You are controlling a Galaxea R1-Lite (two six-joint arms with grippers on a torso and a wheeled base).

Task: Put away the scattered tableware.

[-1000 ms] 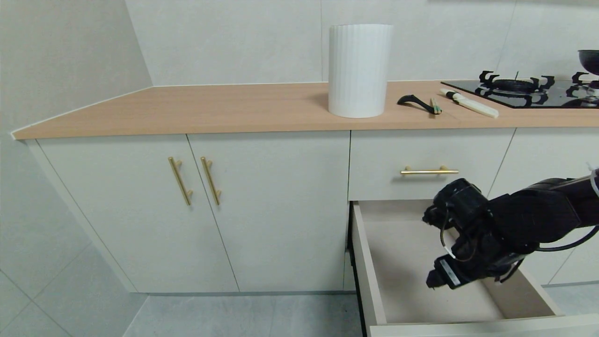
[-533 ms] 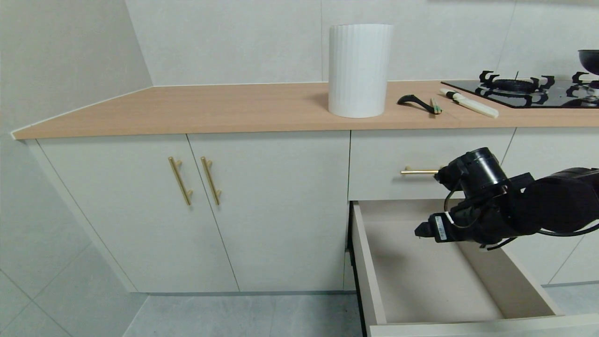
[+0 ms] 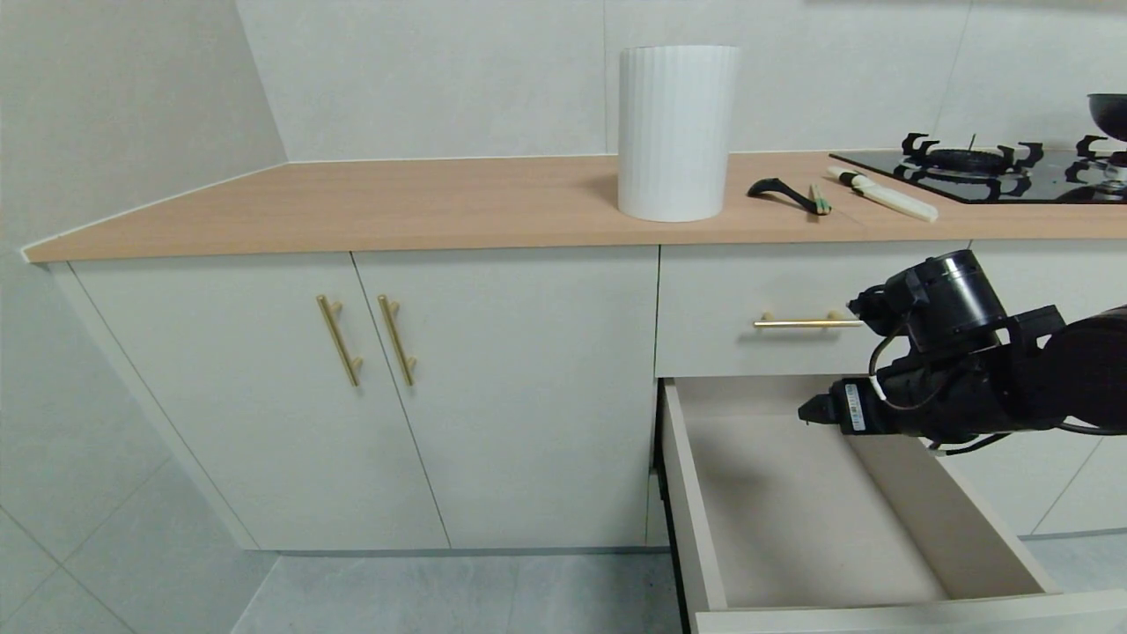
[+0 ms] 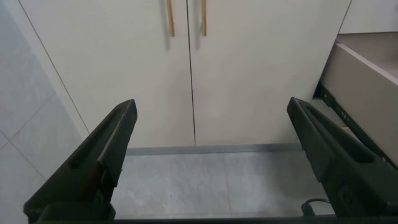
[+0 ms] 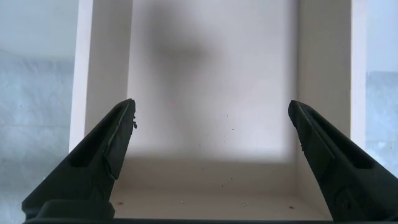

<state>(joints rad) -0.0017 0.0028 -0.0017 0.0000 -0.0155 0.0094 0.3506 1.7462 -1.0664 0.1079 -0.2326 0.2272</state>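
On the wooden counter (image 3: pixel 423 198) lie a black-handled utensil (image 3: pixel 782 192), a pair of chopsticks (image 3: pixel 820 200) and a cream-handled knife (image 3: pixel 883 195), all to the right of a white ribbed canister (image 3: pixel 675 132). Below them the lower drawer (image 3: pixel 696 506) stands pulled out, with a bare floor (image 5: pixel 211 93). My right gripper (image 3: pixel 814 411) hovers above the drawer, pointing diagonally down to the left, fingers (image 5: pixel 109 155) spread wide and holding nothing. My left gripper (image 4: pixel 211 155) is open too, low down in front of the cabinet doors (image 4: pixel 186 62), holding nothing.
A gas hob (image 3: pixel 995 172) sits at the counter's right end. A shut drawer with a gold handle (image 3: pixel 806 323) is just above the pulled-out one. Two cabinet doors with gold handles (image 3: pixel 365 339) stand to the left. Grey floor tiles (image 4: pixel 205 180) lie below.
My right gripper has risen out of the drawer and turned from pointing down to pointing diagonally down toward the left. The counter items have not moved.
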